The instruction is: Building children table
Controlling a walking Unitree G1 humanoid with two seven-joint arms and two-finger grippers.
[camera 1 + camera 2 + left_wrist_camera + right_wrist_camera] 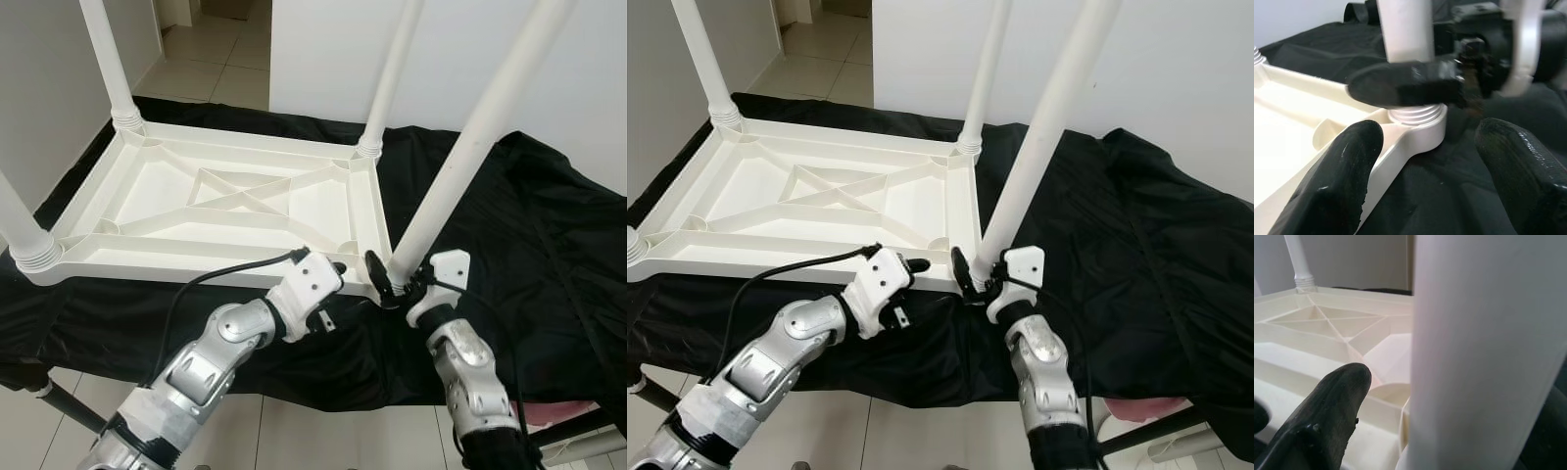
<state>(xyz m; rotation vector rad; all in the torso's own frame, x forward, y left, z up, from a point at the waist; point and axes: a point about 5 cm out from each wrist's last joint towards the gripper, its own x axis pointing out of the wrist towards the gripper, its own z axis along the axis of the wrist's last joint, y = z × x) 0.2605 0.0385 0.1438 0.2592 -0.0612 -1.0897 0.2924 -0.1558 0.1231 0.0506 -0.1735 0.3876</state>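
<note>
A white plastic children's table lies upside down on a black cloth. Three legs stand screwed into its corners: far left, far right and near left. The fourth leg leans out of the near right corner, its threaded collar sitting in the socket. My right gripper is open around this leg just above the collar, with one finger beside the leg. My left gripper is open, holds nothing, and hovers next to the same corner, fingers apart.
The black cloth covers a low platform whose front edge runs just under my arms. A white wall rises behind the table. Tiled floor shows at the back left and below the platform.
</note>
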